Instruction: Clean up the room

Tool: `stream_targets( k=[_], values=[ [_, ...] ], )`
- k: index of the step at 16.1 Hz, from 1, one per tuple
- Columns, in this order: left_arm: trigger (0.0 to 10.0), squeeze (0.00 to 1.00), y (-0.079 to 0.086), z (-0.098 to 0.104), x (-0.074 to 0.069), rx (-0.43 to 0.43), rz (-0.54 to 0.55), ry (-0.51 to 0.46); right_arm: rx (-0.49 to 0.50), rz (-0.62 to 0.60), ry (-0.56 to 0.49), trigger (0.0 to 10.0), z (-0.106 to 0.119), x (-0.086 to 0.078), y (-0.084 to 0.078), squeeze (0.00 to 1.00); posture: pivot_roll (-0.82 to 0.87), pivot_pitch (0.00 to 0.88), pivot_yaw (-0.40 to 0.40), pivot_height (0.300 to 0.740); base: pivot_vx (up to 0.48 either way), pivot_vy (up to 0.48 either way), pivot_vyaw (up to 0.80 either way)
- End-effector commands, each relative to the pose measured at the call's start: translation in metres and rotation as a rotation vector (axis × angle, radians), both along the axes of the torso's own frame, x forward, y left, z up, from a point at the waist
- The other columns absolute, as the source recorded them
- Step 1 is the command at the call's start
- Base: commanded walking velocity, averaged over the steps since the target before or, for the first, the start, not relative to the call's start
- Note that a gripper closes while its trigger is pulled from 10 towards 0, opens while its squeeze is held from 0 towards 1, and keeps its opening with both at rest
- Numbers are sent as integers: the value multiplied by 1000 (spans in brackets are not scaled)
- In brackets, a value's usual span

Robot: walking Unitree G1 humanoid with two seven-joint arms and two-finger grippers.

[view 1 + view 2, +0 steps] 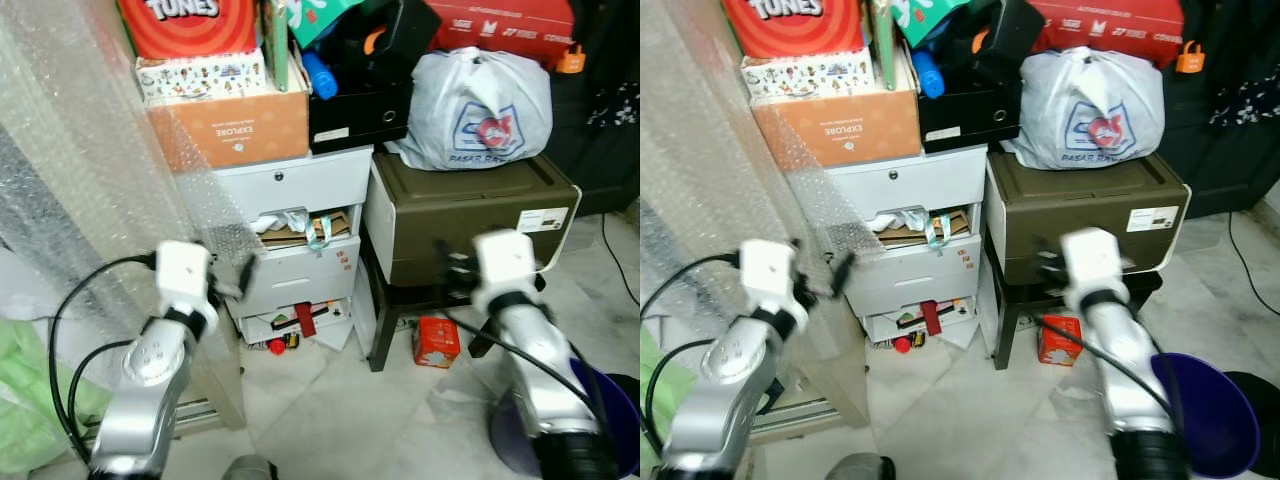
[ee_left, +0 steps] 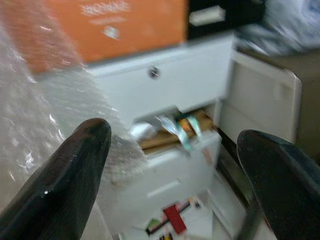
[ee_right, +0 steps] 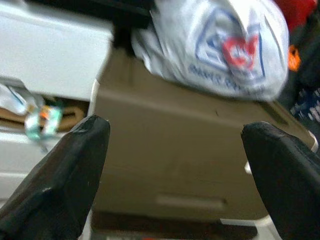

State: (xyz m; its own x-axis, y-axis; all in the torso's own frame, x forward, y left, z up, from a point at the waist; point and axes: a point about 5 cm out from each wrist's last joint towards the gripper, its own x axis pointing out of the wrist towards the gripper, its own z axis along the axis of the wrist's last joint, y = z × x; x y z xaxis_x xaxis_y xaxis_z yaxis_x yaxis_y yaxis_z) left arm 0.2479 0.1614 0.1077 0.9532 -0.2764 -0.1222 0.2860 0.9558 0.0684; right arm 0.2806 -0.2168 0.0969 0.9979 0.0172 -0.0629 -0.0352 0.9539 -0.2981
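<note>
The tiled floor [image 1: 330, 400] carries a white drawer unit [image 1: 295, 240], a dark stool [image 1: 400, 320], 1 small red box [image 1: 436, 341] and a purple basin [image 1: 1205, 415]. A small red ball [image 1: 276, 346] lies beside the drawers.

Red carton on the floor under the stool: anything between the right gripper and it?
Nothing visible blocks it. The red carton sits on bare floor beside the stool leg, below the open right gripper, which faces the olive storage box.
</note>
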Motion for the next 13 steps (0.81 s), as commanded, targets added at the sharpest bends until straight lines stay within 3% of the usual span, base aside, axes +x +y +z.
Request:
stream_targets(
  k=[1, 3, 6, 8, 10, 11, 13],
  values=[
    [10000, 0, 0, 3, -2, 24, -44, -14, 2, 7, -12, 10000, 2, 2, 4, 0, 29, 0, -25, 740, 0, 0, 0],
    [10000, 0, -3, 3, -7, 61, -120, -15, -21, 5, -1, 10000, -3, 1, 3, 0, 29, 0, -25, 740, 0, 0, 0],
    [10000, 0, 0, -6, -17, 82, -213, 65, -28, 5, 17, 10000, -11, 0, 3, 0, 38, 0, -24, 740, 0, 0, 0],
    [10000, 0, 5, -13, -22, 90, -220, 99, -30, 2, 27, 10000, -13, 0, 1, 0, 38, 0, -24, 740, 0, 0, 0],
    [10000, 0, 24, -22, -28, 89, -162, 122, -58, -27, 46, 10000, -19, -1, -6, 0, 44, 0, -22, 740, 0, 0, 0],
    [10000, 0, 34, -27, -32, 123, -129, 138, -152, -102, 81, 10000, -26, -5, -21, 0, 48, 0, -23, 740, 0, 0, 0],
    [10000, 0, 48, -41, -40, 142, -67, 188, -177, -200, 153, 10000, -41, -11, -43, 0, 55, 0, -27, 740, 0, 0, 0]
  ],
)
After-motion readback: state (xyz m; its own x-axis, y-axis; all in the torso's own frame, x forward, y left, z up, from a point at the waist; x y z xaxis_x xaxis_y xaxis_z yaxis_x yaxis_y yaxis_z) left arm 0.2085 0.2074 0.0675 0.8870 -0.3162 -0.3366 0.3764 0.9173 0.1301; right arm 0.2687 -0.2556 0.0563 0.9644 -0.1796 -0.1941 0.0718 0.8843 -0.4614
